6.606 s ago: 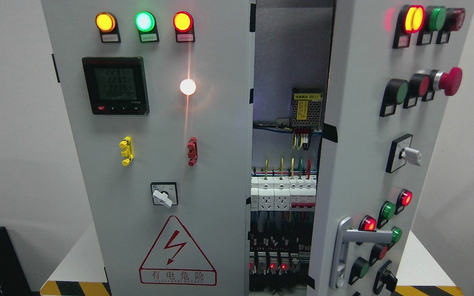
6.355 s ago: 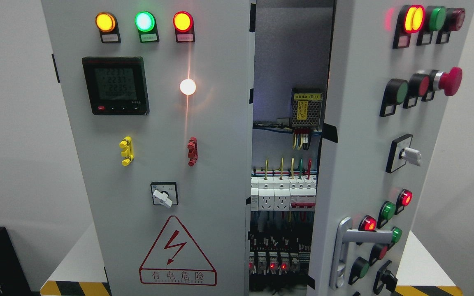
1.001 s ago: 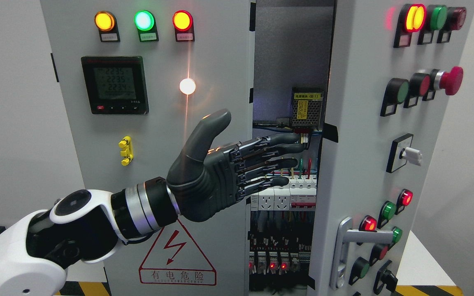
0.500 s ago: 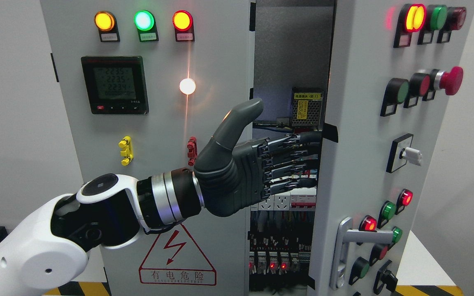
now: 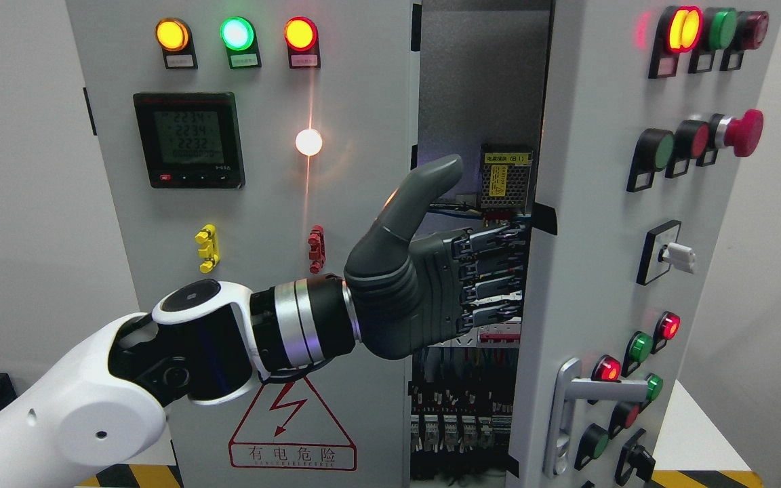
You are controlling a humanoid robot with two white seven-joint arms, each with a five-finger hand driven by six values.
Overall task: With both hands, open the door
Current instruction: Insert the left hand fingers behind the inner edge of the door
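- The left hand (image 5: 431,285) reaches into the gap between the two cabinet doors, thumb (image 5: 417,196) raised and apart from the other fingers (image 5: 492,271), which lie straight and side by side.
- Its fingertips pass behind the inner edge of the right door (image 5: 587,224); whether they touch it I cannot tell. The hand holds nothing.
- The right door stands partly open, swung outward, its silver lever handle (image 5: 577,400) low down and untouched.
- The left door (image 5: 262,203) sits closed, carrying a digital meter (image 5: 189,140) and a warning triangle (image 5: 292,423).
- Inside the cabinet: a mesh-cased power supply (image 5: 506,177), coloured wiring and a row of breakers (image 5: 458,430).
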